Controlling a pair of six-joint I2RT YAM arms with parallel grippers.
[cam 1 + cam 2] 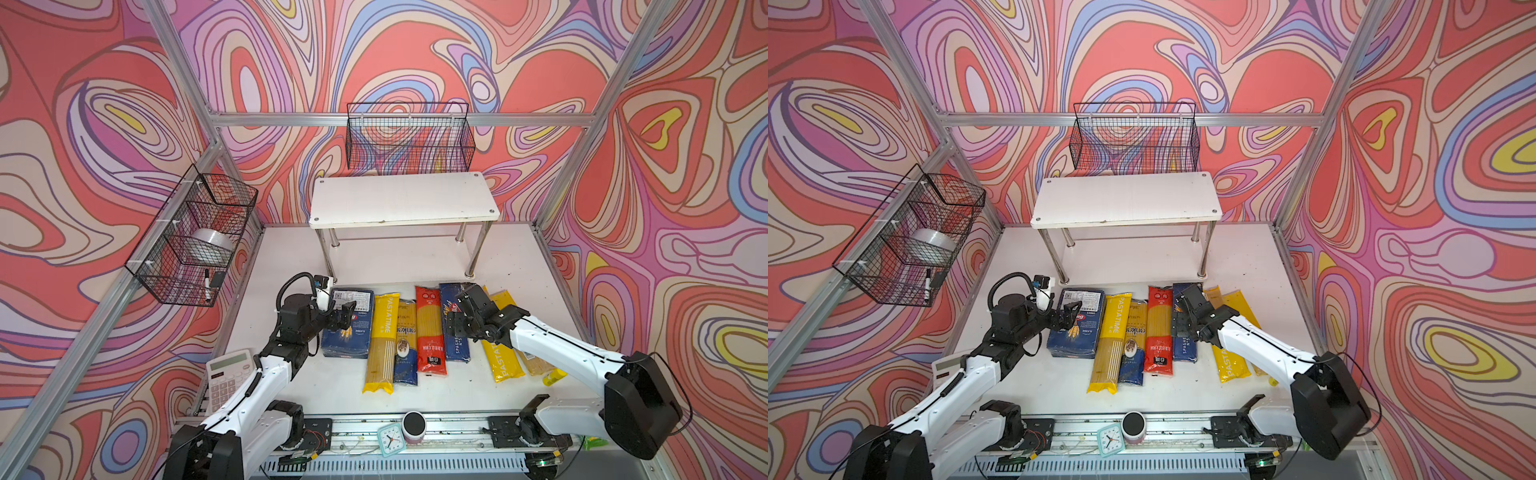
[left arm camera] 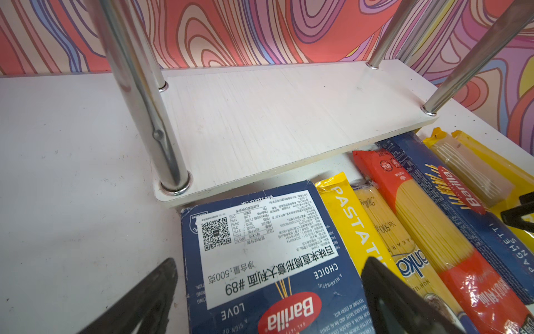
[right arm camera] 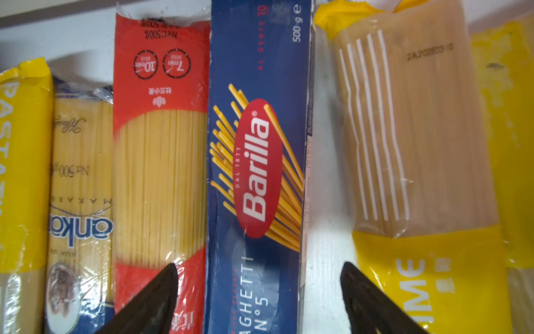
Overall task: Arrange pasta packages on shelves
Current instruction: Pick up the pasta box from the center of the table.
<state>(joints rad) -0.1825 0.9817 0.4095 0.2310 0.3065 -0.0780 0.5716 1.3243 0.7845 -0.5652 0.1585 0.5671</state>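
Right tool (image 3: 259, 263) gapes wide astride the slim Barilla box (image 3: 257, 173), gripping nothing; left tool (image 2: 270, 259), also spread and empty, hovers over the wide Barilla box (image 2: 254, 225).

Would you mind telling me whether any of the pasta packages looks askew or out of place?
Yes: the yellow PASTATIME bag beside the slim blue Barilla box lies slanted out of the otherwise parallel row, overlapping another yellow bag beneath it.
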